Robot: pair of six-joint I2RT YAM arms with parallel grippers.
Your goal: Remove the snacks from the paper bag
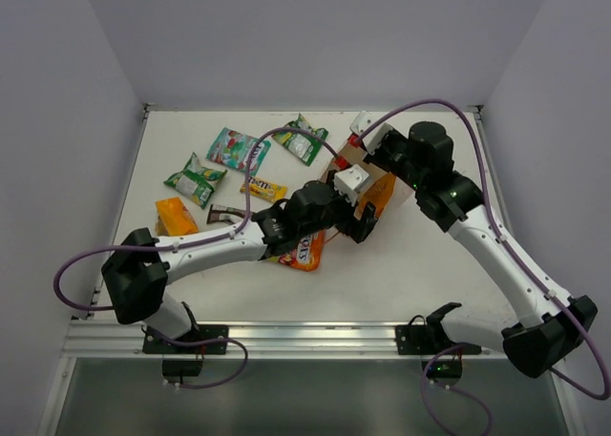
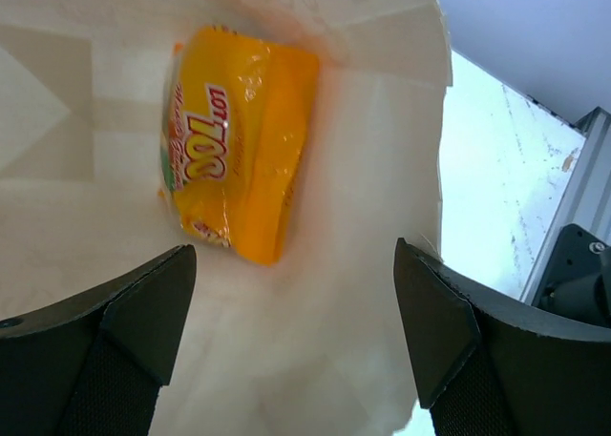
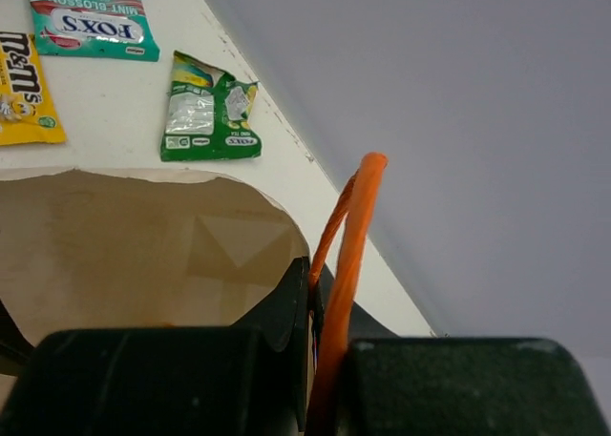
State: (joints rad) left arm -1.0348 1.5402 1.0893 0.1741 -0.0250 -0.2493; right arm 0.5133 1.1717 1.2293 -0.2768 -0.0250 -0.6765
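The paper bag (image 1: 401,190) lies at the table's middle right. My right gripper (image 1: 361,155) is shut on its rim beside the orange string handle (image 3: 348,255) and holds the mouth up. In the left wrist view my left gripper (image 2: 296,326) stands open inside the bag (image 2: 363,169), a short way before an orange packet (image 2: 239,140) on the paper; nothing is between its fingers (image 2: 115,331). From above, the left gripper (image 1: 358,224) is at the bag's mouth, with the orange packet (image 1: 377,197) just beyond. Other snacks lie left of the bag: a teal pouch (image 1: 239,150), a yellow bar (image 1: 264,190) and an orange-yellow pouch (image 1: 304,253).
Further out on the left lie a green-white pouch (image 1: 303,140) (image 1: 196,179), a dark brown bar (image 1: 226,214) and an orange bag (image 1: 175,217); another green-white pouch lies at the back, nearer the paper bag. Grey walls close the table at the back and sides. A metal rail (image 1: 286,339) runs along the near edge.
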